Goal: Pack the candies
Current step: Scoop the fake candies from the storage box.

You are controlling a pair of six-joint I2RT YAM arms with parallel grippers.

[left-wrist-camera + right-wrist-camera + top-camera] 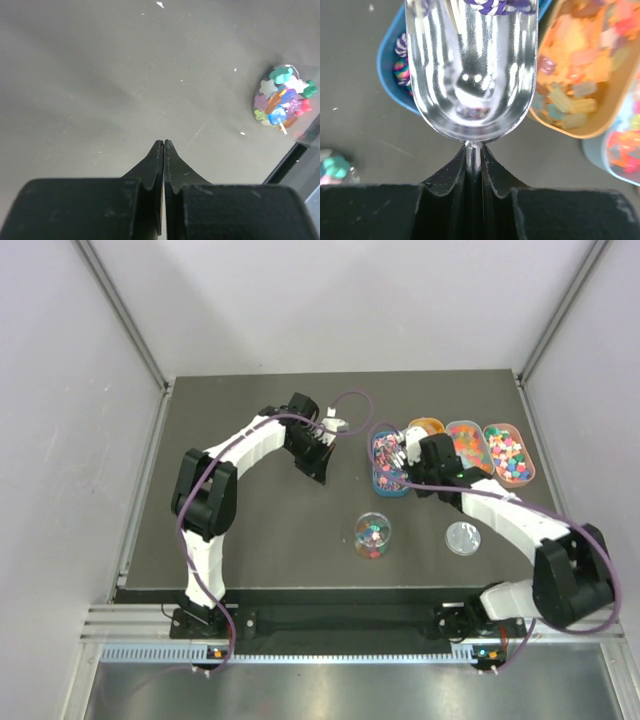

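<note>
Well, the candies (506, 454) lie mostly in four oval trays (530, 476) set side by side at the far right of the dark table (250, 540). They are bright pieces in the rightmost, orange and red bits in the next, and pale blocks in the one after that. A smaller mixed heap fills a clear cup (373, 535) near the table's middle. A clear lid (462, 537) lies flat to the cup's right, apart from it.

Over the leftmost tray, the blue tray (385, 488), hangs a metal scoop (472, 70). Purple-and-white striped pieces show at its far lip (whether they are inside it, I cannot tell). The right gripper (474, 155) has its fingers pinched narrow on the scoop's thin handle.

Left of the trays, the left gripper (163, 147) hovers above bare table. Its fingers are pressed flat together with nothing between them. The cup shows at the right edge of its wrist view.
</note>
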